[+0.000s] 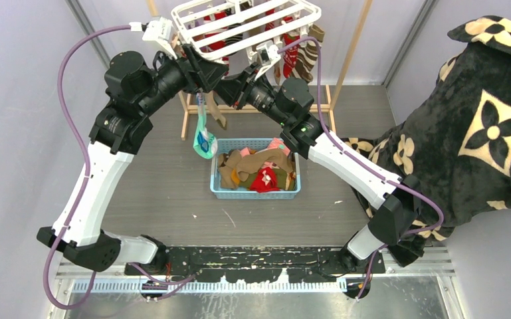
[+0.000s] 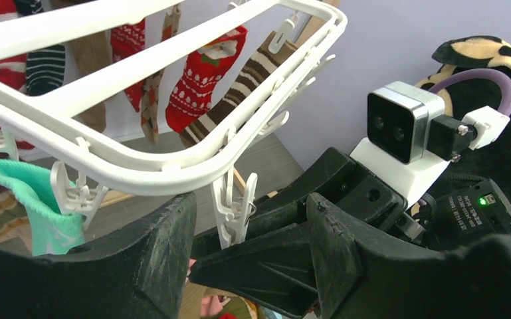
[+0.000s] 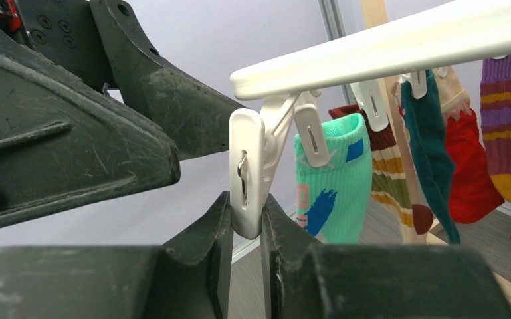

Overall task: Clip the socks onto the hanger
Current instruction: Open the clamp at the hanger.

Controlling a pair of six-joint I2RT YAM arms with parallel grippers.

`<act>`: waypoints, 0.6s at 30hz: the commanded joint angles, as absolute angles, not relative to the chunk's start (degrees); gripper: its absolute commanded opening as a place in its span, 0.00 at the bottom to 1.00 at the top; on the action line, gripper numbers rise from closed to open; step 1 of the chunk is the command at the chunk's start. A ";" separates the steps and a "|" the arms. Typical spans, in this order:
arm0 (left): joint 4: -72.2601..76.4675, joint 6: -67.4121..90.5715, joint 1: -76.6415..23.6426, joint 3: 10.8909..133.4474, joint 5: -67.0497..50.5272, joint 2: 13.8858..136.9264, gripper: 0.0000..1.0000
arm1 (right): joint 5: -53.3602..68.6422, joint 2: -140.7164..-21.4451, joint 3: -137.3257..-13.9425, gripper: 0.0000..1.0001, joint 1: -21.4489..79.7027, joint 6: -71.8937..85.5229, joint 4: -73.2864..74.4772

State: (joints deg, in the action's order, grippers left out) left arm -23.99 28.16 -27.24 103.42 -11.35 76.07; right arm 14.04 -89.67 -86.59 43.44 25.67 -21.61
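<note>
A white plastic hanger [image 2: 146,178] with crossbars hangs at the far centre of the scene from a wooden frame [image 1: 355,40], and both arms reach up to its near rim. Several socks [image 2: 203,80] already dangle from its far clips, red, striped and brown. One mint sock [image 3: 335,186] is clipped at the near rim, just left of the grippers. The right gripper [image 3: 246,216] is closed on the lower end of an empty white clip [image 3: 246,166] hanging from that rim. It is probably pinching the clip to steady it or spring it open. The left gripper [image 2: 252,219] faces it from the left with its fingers spread wide around the same clip, and it holds nothing. No sock is at this clip yet. More socks lie heaped in a blue basket [image 1: 256,194] nearer on the table, below the hanger. A dark flowered blanket [image 1: 478,126] fills the right side.
</note>
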 commanded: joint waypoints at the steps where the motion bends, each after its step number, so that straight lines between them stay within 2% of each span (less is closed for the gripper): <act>1: -19.70 28.55 -26.62 106.48 -11.87 76.97 0.60 | 16.37 -88.20 -88.42 0.01 44.47 26.10 -24.14; 18: -19.79 30.61 -25.32 108.45 -15.39 79.31 0.45 | 17.52 -88.26 -88.77 0.01 44.43 26.89 -23.91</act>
